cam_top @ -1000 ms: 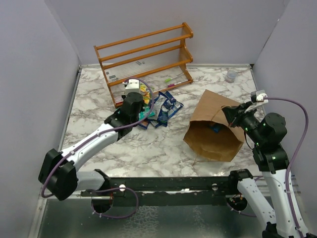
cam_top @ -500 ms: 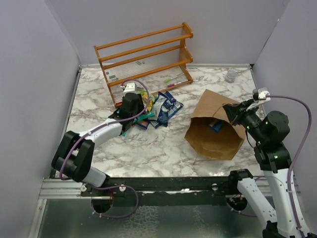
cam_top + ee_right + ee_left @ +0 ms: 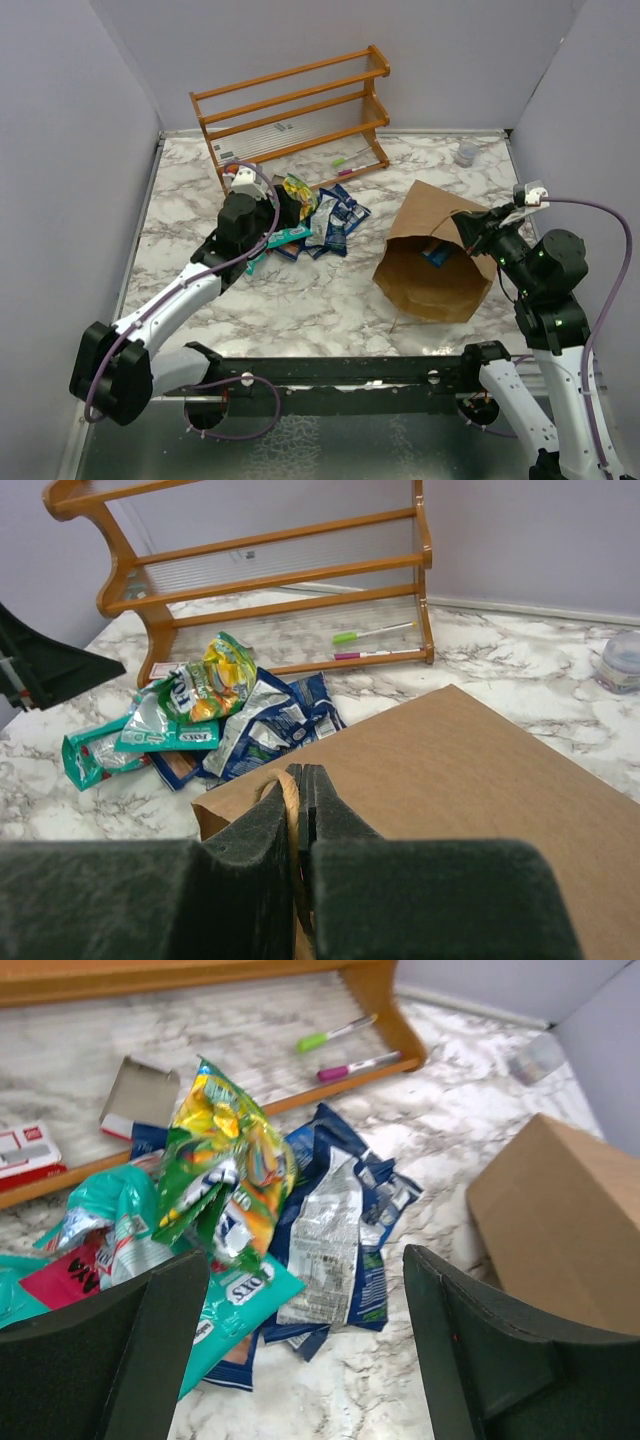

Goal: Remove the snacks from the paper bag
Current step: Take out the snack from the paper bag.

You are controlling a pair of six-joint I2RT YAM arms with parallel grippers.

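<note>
1. Two grippers are noted over the marble table [image 3: 310,300]: the left gripper [image 3: 288,208] left of centre in the top view, and the right gripper [image 3: 468,232] at the right.
2. Left gripper [image 3: 300,1360]: the jaws are spread wide with nothing between them. Its fingers [image 3: 130,1360] are seen at the lower corners of the left wrist view, hanging over the heap of snacks.
3. Snacks [image 3: 320,222]: these are piled loose on the table at the centre of the top view, just below the wooden rack [image 3: 290,110], with bare marble between them and the bag.
4. Pile make-up: a yellow-green packet [image 3: 215,1160] lies on top, teal packets [image 3: 120,1230] at the lower left and blue-and-white packets [image 3: 335,1230] to the right, all overlapping.
5. Paper bag [image 3: 425,215]: it is found right of centre in the top view, its mouth gaping towards the lower edge of the frame. One blue packet [image 3: 435,255] is seen just inside the mouth.
6. Right gripper [image 3: 302,785]: the jaws are pinched together on the bag's twisted handle [image 3: 268,778], at the upper rim of the bag.
7. A green marker [image 3: 375,633] and a pink marker [image 3: 375,653] lie on the lowest shelf of the rack.
8. A small clear pot [image 3: 466,153] stands at the upper right of the table, near the back wall.
</note>
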